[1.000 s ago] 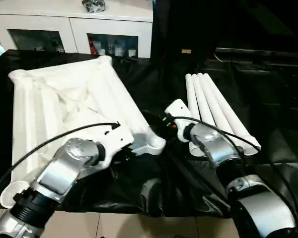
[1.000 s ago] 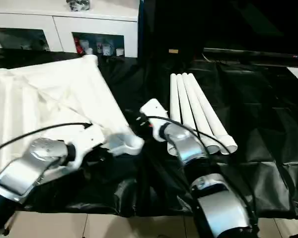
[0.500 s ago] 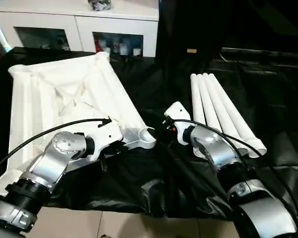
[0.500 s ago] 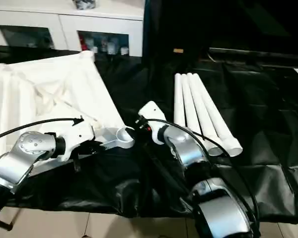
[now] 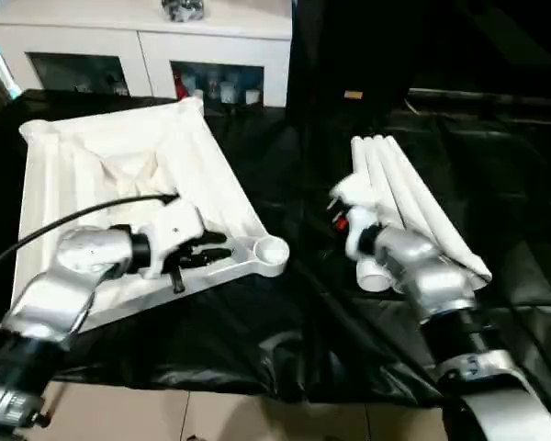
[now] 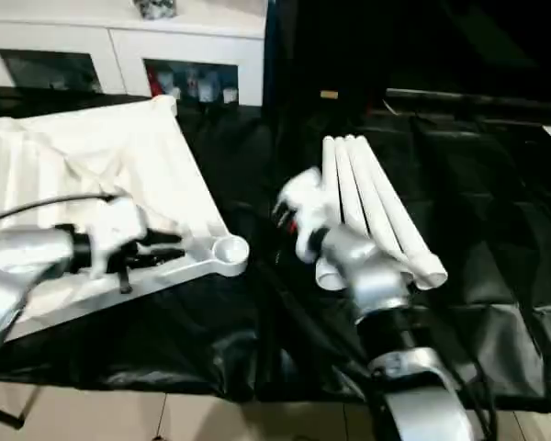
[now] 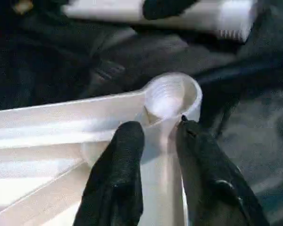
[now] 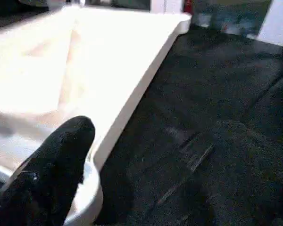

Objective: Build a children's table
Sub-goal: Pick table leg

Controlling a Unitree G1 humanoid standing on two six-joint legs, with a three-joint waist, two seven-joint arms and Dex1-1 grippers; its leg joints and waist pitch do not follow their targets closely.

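The children's table lies in parts on black cloth. Its white tabletop (image 5: 119, 175) rests ribbed side up at the left, with a round corner socket (image 5: 272, 250) at its near right corner. My left gripper (image 5: 209, 251) lies over the near rim just short of that socket. Its black fingers (image 7: 125, 146) stand apart, one on each side of the rim rib. Several white tube legs (image 5: 413, 197) lie side by side at the right. My right arm's white wrist (image 5: 354, 207) hangs by their near ends, and one wide-set finger (image 8: 61, 160) points at the tabletop.
A white cabinet with glass doors (image 5: 147, 46) stands behind the work surface. The black cloth (image 5: 257, 340) is wrinkled and hangs over the front edge, above pale floor (image 5: 257, 418). A dark strip of cloth separates the tabletop from the legs.
My left gripper's fingers have parted on the tabletop's near rim and the arm has drawn back to the left. The right arm has risen a little beside the legs.
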